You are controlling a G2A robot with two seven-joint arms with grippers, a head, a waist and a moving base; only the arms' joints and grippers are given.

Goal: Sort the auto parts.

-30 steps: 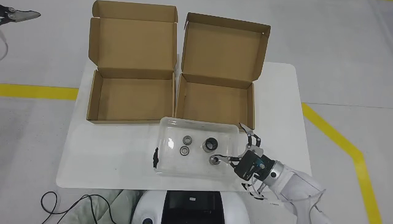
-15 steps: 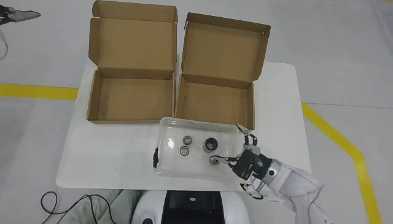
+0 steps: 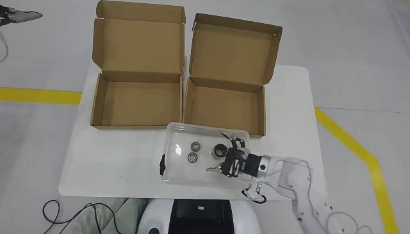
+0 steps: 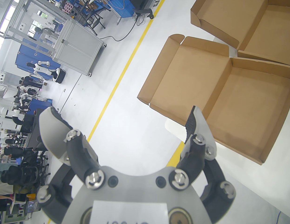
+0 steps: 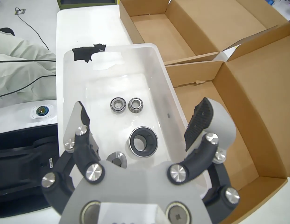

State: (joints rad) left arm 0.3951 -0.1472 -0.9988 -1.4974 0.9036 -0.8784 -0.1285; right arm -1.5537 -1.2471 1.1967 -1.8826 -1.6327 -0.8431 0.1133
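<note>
Now, R gripper (image 5: 142,115) wide open over bin (image 5: 112,57), above black ring (image 5: 143,142), L gripper (image 4: 122,117) open too

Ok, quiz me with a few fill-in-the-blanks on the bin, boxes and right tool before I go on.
The right tool hangs over the clear bin with its jaws ____.
The bin holds ____ loose metal parts.
Both cardboard boxes are ____.
Missing words: open; four; empty.
</note>
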